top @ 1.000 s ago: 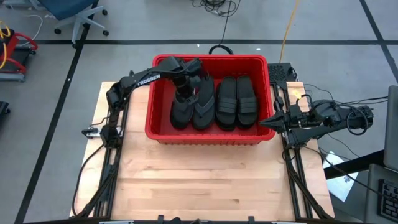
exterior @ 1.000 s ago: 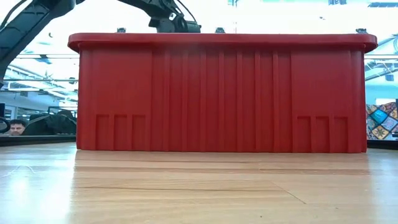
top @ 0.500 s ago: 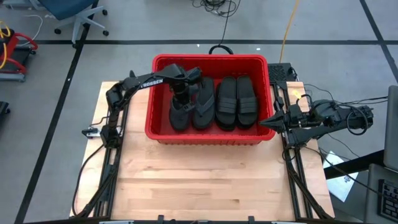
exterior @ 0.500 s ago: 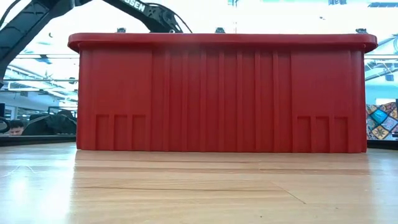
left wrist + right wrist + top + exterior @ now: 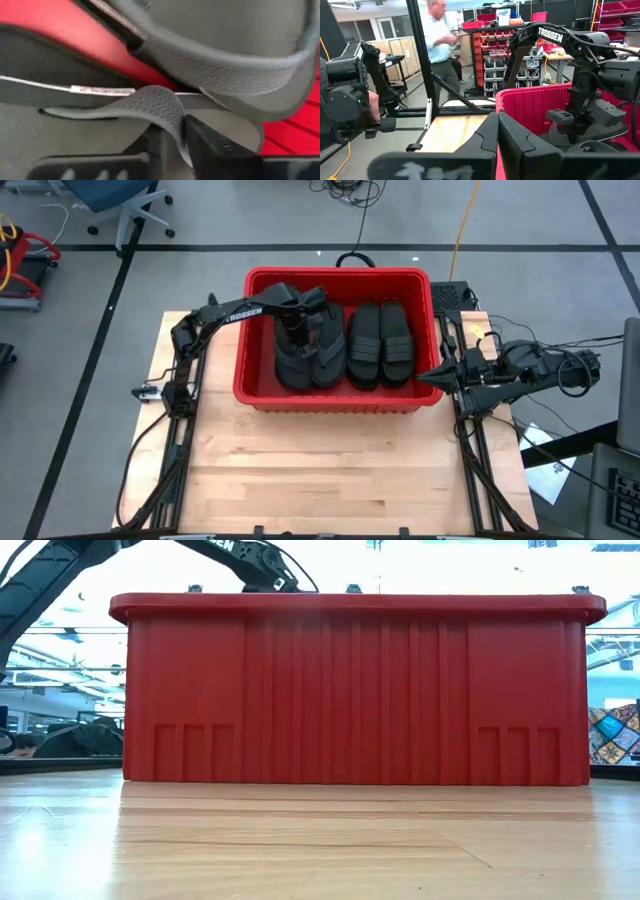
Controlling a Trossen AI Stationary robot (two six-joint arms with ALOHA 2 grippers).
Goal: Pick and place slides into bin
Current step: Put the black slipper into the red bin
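Observation:
The red bin [image 5: 340, 398] stands at the table's far middle and fills the low view [image 5: 350, 690]. Several dark slides lie side by side on its floor: two wide-strap ones [image 5: 364, 345] [image 5: 397, 342], a thong one [image 5: 327, 360], and the leftmost one [image 5: 293, 370]. My left gripper [image 5: 293, 332] reaches down into the bin and is opening around the leftmost slide's strap. My right gripper [image 5: 425, 378] is shut and empty, just outside the bin's right near corner. My left gripper is letting go of the leftmost slide's textured strap [image 5: 165, 107] between its two fingers [image 5: 210, 145]. The fingers come from above, pointing down into the bin. The slide's footbed [image 5: 75, 135] lies below the fingers, beside the neighbouring slide [image 5: 225, 55].
The near half of the wooden table [image 5: 320, 470] is bare wood. The bin's walls stand around my left gripper. My left arm [image 5: 585, 100] shows in the right wrist view, with a person [image 5: 440, 40] in the room beyond.
My left gripper has gone down into the bin with the leftmost slide. The slide stood tilted and raised a second ago. Now it lies low beside the thong slide. My left arm still shows above the bin's rim in the low view.

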